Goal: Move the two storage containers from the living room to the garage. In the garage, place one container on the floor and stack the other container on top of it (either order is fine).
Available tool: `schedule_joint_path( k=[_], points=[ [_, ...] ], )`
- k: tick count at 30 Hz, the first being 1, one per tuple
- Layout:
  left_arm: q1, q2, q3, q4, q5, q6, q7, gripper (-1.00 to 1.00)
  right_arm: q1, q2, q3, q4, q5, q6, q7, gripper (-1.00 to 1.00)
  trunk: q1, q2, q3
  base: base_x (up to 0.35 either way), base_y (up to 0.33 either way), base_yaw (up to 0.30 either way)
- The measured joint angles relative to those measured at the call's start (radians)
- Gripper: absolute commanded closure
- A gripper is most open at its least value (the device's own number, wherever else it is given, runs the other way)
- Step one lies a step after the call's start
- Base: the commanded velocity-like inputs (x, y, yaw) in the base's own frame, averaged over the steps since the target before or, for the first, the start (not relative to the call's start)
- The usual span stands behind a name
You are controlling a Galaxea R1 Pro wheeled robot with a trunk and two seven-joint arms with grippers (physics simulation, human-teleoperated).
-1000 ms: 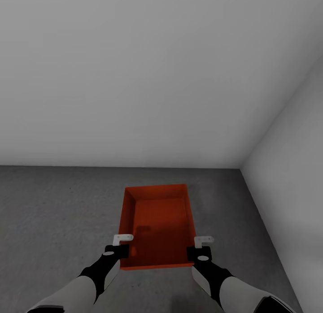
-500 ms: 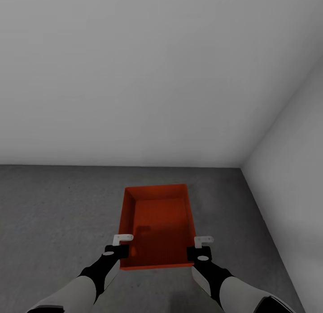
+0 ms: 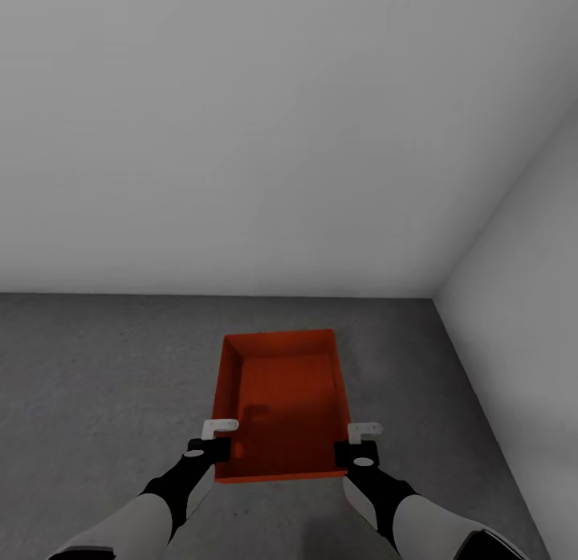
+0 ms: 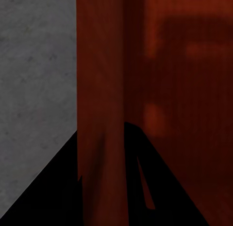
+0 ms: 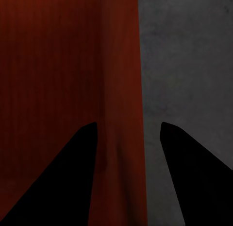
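One orange-red storage container [image 3: 281,399], open-topped with a ribbed bottom, sits low over the dark grey garage floor [image 3: 96,367], long side pointing away from me. My left gripper [image 3: 218,433] straddles its left wall near the close corner. In the left wrist view both fingers press on that wall [image 4: 102,90]. My right gripper [image 3: 365,436] straddles the right wall near the close corner. In the right wrist view the wall [image 5: 121,65] stands between the fingers, with grey floor showing between it and the outer finger. I cannot tell whether the container rests on the floor.
A plain white wall [image 3: 241,143] rises just beyond the container. A second white wall [image 3: 530,303] closes in on the right, forming a corner. Bare concrete stretches to the left and around the container.
The picture has shifted by a few pixels, so the camera moved slightly. Container and grippers keep the same places relative to each other.
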Motion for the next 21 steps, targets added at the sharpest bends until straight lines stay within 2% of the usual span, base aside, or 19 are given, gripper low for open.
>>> schedule_joint_path(
  k=[21],
  points=[
    [0.0, 0.0, 0.0, 0.0, 0.0, 0.0, 0.0, 1.0, 0.0, 0.0, 0.0, 0.0, 0.0, 0.0, 0.0, 1.0, 0.081, -0.147, -0.066, 0.0, 0.0, 0.0]
  ],
)
